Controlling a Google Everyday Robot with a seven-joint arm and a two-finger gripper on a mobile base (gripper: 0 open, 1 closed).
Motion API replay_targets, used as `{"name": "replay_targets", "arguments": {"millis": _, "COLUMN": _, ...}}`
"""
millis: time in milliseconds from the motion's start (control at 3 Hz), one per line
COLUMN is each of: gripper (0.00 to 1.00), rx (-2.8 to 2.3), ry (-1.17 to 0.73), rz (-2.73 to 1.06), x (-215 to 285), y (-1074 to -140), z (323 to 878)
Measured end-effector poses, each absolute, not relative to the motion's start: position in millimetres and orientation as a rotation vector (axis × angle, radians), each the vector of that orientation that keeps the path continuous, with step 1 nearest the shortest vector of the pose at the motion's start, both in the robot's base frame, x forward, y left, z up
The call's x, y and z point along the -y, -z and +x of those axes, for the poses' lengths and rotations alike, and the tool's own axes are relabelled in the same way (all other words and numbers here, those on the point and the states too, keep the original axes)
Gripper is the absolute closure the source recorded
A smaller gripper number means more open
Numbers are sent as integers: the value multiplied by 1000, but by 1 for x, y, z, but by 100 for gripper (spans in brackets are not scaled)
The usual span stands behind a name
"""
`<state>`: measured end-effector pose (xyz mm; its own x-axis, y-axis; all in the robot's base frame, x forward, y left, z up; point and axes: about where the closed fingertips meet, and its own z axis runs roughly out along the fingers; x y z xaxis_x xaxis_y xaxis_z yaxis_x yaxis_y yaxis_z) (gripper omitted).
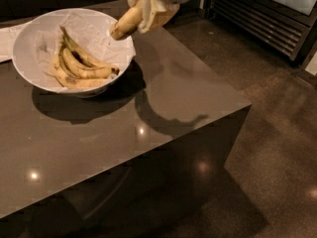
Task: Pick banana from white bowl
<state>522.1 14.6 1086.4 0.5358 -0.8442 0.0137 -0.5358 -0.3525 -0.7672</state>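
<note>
The white bowl stands on the dark table at the upper left, lined with crinkled white paper. A bunch of joined bananas lies inside it. My gripper is at the top centre, above the bowl's right rim. It is shut on the single yellow banana, whose darkened tip points down and left over the bowl's edge. The banana hangs clear above the bowl.
The dark glossy table ends in a corner at the right. A white sheet lies at the far left behind the bowl. A dark slatted cabinet stands at the upper right across bare floor.
</note>
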Motion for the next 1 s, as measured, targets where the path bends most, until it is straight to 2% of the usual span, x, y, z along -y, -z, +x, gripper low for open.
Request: {"name": "replay_targets", "arguments": {"millis": 1000, "gripper": 100, "rx": -1189, "ry": 455, "rz": -1985, "x": 2, "y": -1049, "z": 524}}
